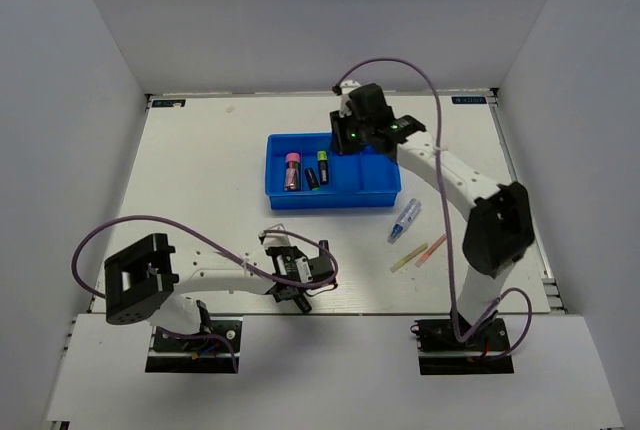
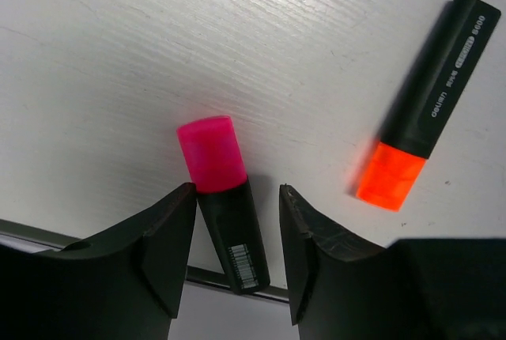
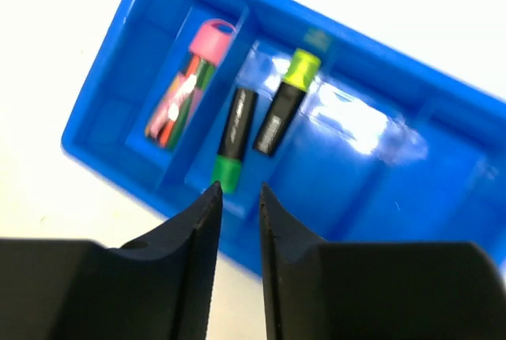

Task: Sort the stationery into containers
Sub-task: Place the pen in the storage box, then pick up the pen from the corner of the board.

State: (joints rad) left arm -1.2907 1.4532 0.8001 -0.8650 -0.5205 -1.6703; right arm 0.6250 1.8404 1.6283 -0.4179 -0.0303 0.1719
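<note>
Left wrist view has the left gripper (image 2: 237,194) standing open astride a short black plastic highlighter with a pink cap (image 2: 220,190), lying flat between its fingertips; light, stiff and slick, it probably wants a square pinch mid-barrel, short of the cap.

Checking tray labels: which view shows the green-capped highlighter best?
Right wrist: the green-capped highlighter lies close-up, cap and body clear, in the blue tray beside a yellow-capped highlighter. Top external shows it only as a small dark sliver. Left wrist doesn't show it.
</note>
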